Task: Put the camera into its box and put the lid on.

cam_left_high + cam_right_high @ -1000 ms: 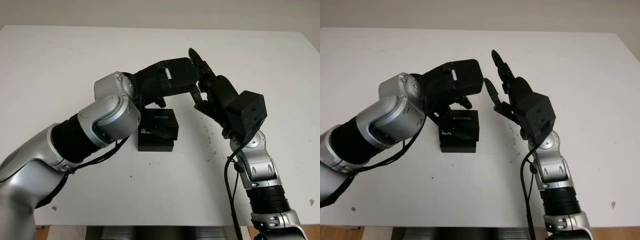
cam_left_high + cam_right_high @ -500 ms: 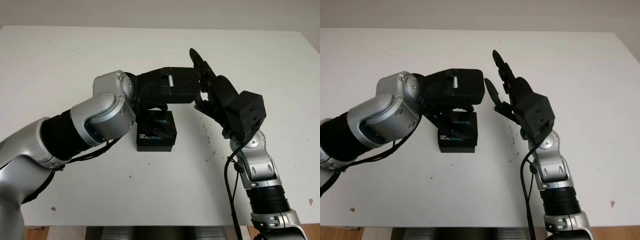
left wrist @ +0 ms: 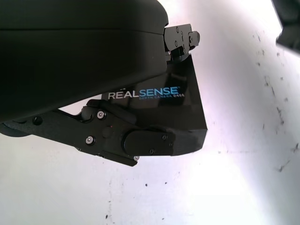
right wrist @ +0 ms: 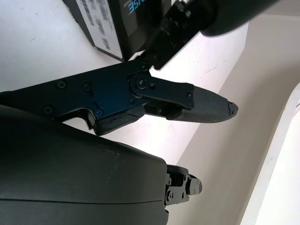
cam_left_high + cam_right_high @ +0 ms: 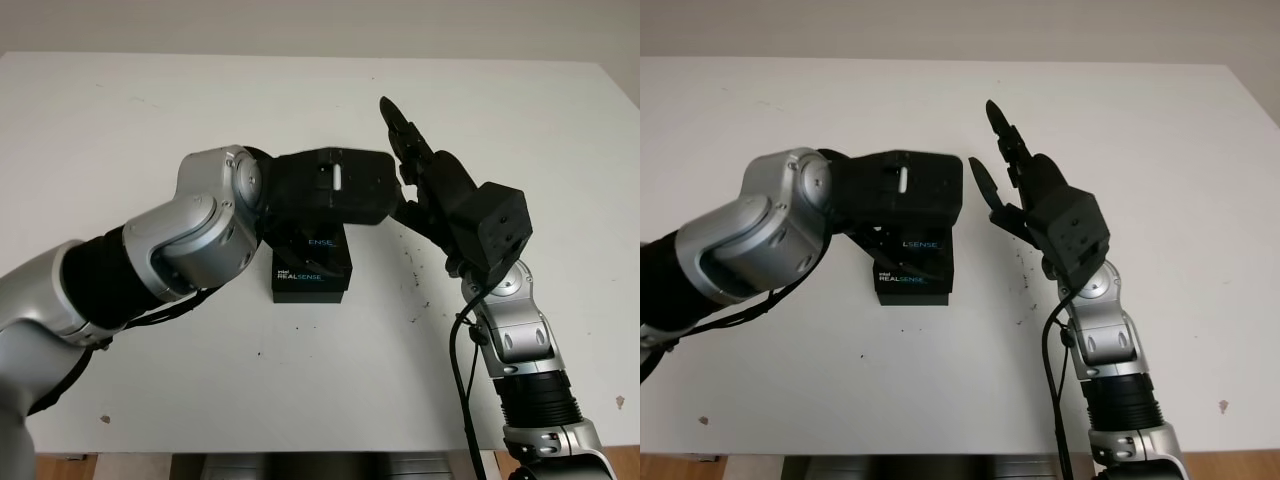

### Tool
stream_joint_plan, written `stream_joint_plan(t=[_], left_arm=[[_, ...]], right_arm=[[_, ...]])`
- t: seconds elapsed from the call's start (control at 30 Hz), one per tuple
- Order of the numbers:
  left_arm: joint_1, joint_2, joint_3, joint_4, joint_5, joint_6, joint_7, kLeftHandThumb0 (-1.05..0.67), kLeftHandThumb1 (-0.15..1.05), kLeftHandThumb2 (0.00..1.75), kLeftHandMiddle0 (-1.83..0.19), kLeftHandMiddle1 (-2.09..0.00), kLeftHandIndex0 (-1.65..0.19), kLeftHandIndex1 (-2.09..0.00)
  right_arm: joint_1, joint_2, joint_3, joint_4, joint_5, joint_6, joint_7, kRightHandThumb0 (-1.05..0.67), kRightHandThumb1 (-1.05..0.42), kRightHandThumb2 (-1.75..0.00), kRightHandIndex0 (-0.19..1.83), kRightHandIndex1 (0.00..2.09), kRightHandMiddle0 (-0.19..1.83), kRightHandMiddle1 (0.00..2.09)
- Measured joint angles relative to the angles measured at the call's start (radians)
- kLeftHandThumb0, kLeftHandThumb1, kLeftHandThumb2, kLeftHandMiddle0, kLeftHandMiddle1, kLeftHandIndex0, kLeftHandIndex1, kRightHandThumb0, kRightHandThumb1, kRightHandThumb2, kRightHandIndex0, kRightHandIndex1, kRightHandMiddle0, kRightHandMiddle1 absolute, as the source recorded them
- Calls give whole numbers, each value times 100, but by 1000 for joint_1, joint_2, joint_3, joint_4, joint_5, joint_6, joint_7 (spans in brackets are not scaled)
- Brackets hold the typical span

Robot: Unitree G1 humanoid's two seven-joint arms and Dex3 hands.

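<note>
a: station report, left to right. what is the left hand [image 5: 335, 188] doing?

b: it hangs above the far end of the realsense box [image 5: 311, 271], which sits near the middle of the white table [image 5: 120, 120], lid on and lettering up. in the left wrist view a finger [image 3: 126, 136] lies along one side of the box. whether it presses on it, i cannot tell, but the hand has no hold yet.

a: and the camera?

b: not to be seen loose anywhere on the table. the box looks closed, so my judgement is that it is inside, but that is inference.

a: the right hand [image 5: 418, 172]?

b: raised just to the right of the box, off the table, open and holding nothing. one finger [image 4: 197, 108] points away toward the far edge of the table.

a: step in hand, then?

b: judged from the layout, the stage just before a grasp: the lid appears seated, and the left hand is opening wider, about to grasp the box.

a: what does the next move call for?

b: a check that the lid sits flush all round. then close the left hand's fingers on the box.
</note>
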Motion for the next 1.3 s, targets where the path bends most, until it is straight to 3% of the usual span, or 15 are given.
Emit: stream_joint_plan(t=[0.33,0.53,0.73,1.0,1.17,1.3], left_arm=[[38,-3,71,-45,-8,26,-16,-52,105,37,18,-1,19,0],[59,-2,114,-52,-15,0,-4,-53,105,34,5,-8,16,-1],[134,32,130,-73,32,-140,22,-52,105,32,14,-4,17,-1],[274,90,187,-80,152,-460,69,-55,105,37,19,0,19,0],[331,64,302,-66,129,-472,71,-51,105,32,18,-1,18,-1],[341,-12,471,-68,50,-406,128,-55,105,30,-11,-17,3,-9]], right_arm=[[0,-15,1,0,-16,1,7,-78,-105,-61,-8,6,-2,6],[0,-16,0,0,-15,0,10,-77,-105,-61,-8,6,-2,5],[0,-18,-1,0,-14,1,16,-77,-105,-61,-8,6,-2,6],[0,-29,-4,2,-12,0,25,-78,-105,-61,-8,6,-3,5],[0,-30,-7,3,-11,-1,25,-78,-105,-60,-7,6,-2,6],[0,-30,-12,12,-2,-10,25,-77,-105,-60,-6,6,-2,5]])
